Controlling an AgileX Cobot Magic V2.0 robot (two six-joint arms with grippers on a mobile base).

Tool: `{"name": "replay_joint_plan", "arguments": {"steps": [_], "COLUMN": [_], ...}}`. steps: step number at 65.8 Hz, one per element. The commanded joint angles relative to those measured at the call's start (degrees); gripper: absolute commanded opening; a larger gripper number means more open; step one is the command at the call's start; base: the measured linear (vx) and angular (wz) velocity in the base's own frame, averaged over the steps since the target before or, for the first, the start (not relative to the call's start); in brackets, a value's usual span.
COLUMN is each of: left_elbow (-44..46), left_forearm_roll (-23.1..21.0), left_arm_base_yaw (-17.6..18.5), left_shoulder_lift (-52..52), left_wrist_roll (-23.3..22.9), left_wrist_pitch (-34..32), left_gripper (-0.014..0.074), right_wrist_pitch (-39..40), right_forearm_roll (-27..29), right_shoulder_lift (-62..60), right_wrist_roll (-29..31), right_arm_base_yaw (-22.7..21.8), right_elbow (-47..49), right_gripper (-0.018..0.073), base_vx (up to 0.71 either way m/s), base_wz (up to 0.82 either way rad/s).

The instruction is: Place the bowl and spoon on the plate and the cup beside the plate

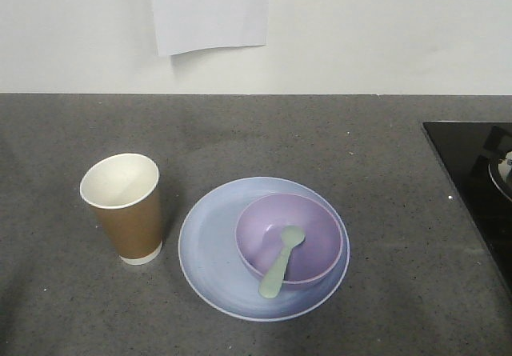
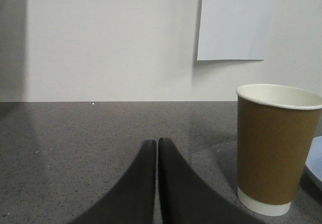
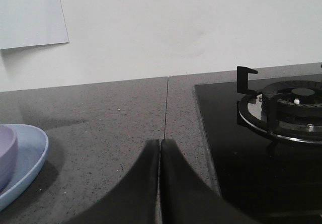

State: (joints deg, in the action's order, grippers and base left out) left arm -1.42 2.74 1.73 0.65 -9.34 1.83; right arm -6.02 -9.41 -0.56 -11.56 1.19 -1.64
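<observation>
With both grippers — left [image 2: 157, 148], right [image 3: 160, 148] — closed on nothing, cup [image 2: 274, 148] just right of left fingers, plate [image 3: 22, 158] left of right.

L pincer [image 2: 157, 146] & R pincer [image 3: 160, 146] both low, fingers pressed together, holding nothing.

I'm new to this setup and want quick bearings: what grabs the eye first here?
The pale blue plate at the counter's centre, holding the lavender bowl with the mint spoon propped inside it. Just left of the plate stands the brown paper cup, upright. A black gas hob sits at the counter's right edge.
</observation>
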Motion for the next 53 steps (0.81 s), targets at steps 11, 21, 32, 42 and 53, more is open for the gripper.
{"name": "replay_joint_plan", "arguments": {"steps": [11,21,32,42,53], "left_elbow": [-1.8,-1.8,-1.8,-1.8,-1.8], "left_forearm_roll": [0.0,0.0,0.0,0.0,0.0], "left_arm_base_yaw": [0.0,0.0,0.0,0.0,0.0], "left_shoulder_lift": [0.4,0.4,0.4,0.4,0.4], "left_wrist_roll": [-0.6,-0.6,-0.6,-0.6,-0.6], "left_wrist_pitch": [-4.3,-4.3,-4.3,-4.3,-4.3], "left_gripper": [-0.0007,-0.0007,-0.0007,-0.0007,-0.0007], "right_wrist_pitch": [3.9,3.9,3.9,3.9,3.9], "right_forearm_roll": [-0.4,-0.4,-0.4,-0.4,-0.4], "right_shoulder_lift": [-0.7,-0.7,-0.7,-0.7,-0.7], "right_wrist_roll": [0.2,0.2,0.2,0.2,0.2], "right_arm_base_yaw": [-0.3,-0.3,-0.3,-0.3,-0.3], "right_elbow": [-0.9,-0.9,-0.9,-0.9,-0.9], "right_gripper": [-0.0005,-0.0005,-0.0005,-0.0005,-0.0005], "base_vx": [0.0,0.0,0.0,0.0,0.0], "base_wz": [0.0,0.0,0.0,0.0,0.0]}}
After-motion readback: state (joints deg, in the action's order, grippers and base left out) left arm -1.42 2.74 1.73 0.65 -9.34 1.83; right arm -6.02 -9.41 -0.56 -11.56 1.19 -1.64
